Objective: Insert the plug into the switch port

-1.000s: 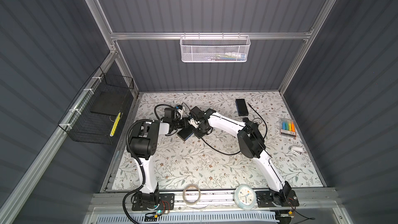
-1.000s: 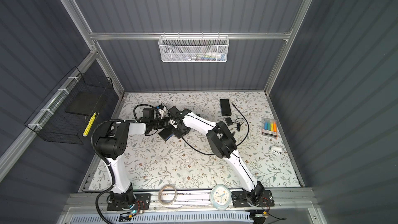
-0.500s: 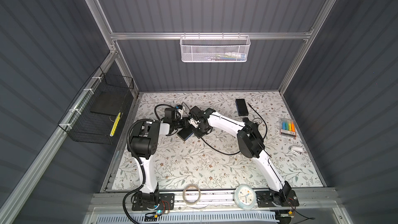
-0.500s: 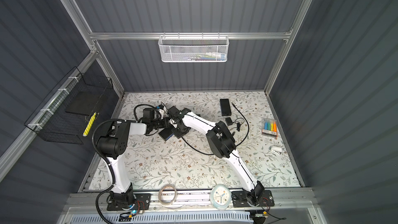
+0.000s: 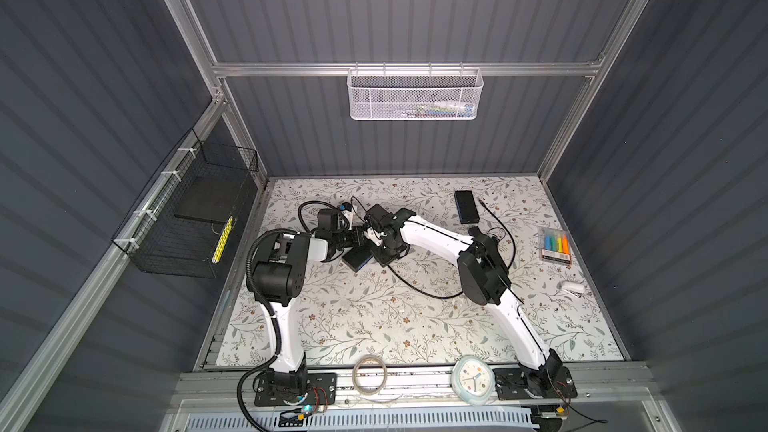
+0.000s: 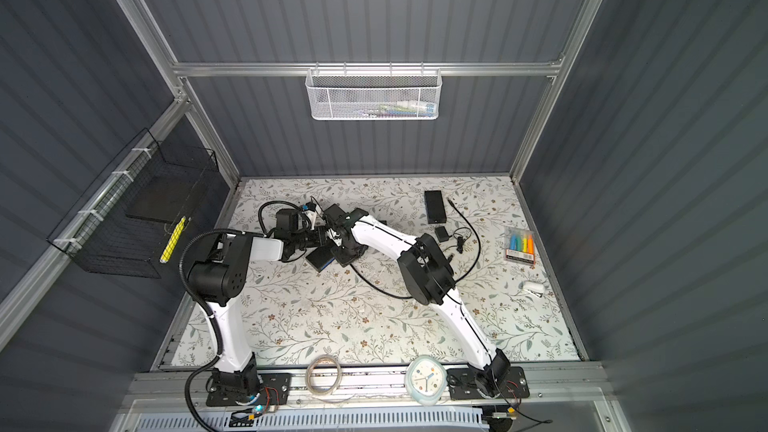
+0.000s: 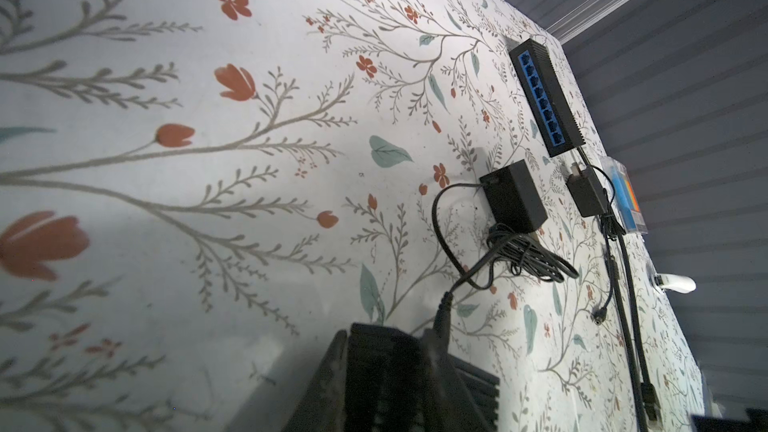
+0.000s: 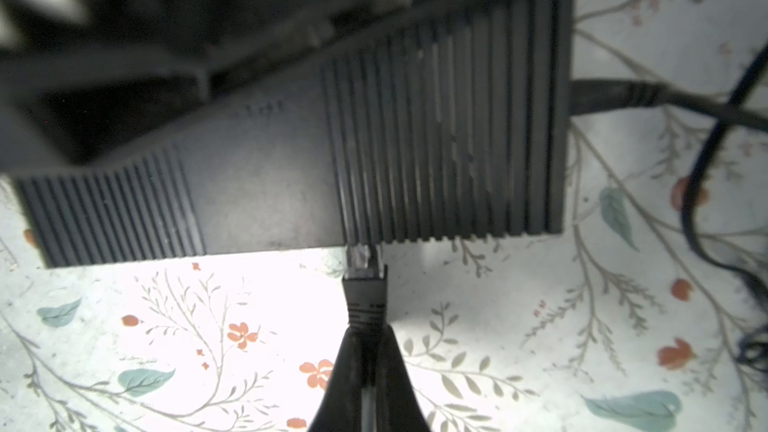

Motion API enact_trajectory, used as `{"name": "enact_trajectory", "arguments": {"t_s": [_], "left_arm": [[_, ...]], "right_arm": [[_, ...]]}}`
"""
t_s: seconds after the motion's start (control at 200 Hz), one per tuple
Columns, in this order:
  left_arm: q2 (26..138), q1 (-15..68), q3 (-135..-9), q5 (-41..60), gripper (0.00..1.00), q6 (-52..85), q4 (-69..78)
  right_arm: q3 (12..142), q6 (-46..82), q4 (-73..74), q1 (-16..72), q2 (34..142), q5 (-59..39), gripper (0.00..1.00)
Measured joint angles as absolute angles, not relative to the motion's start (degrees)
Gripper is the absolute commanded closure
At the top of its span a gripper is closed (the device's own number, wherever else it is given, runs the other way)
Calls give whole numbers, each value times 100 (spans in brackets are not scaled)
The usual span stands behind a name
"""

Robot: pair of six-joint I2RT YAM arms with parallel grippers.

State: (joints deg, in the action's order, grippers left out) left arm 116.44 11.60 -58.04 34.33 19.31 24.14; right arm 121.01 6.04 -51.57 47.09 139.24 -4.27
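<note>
In the right wrist view, my right gripper [image 8: 365, 336] is shut on the black boot of the plug [image 8: 365, 284]. The plug's clear tip meets the front edge of the black ribbed switch [image 8: 374, 151], and the port itself is hidden under that edge. In the left wrist view, my left gripper [image 7: 384, 351] is part open at the same switch [image 7: 386, 384], with a power lead entering its back. In both top views the two grippers meet at the back left of the table, over the switch [image 5: 356, 261] [image 6: 319, 261].
A second switch [image 5: 466, 206] with blue ports [image 7: 548, 101] lies at the back right, next to a black adapter [image 7: 513, 201] and coiled leads. The plug's black cable [image 5: 424, 288] loops across the middle. A marker pack [image 5: 555, 245] lies at the right, and a clock [image 5: 473, 380] and a tape roll [image 5: 370, 376] sit on the front rail.
</note>
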Motion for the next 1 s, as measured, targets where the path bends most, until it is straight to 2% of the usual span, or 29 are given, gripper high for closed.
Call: {"name": "enact_trajectory", "arguments": {"t_s": [1.001], "left_arm": [[11703, 1160, -5669, 3365, 69, 2082, 2880]], "right_arm": [[12409, 733, -5271, 4709, 14121, -255, 100]]}}
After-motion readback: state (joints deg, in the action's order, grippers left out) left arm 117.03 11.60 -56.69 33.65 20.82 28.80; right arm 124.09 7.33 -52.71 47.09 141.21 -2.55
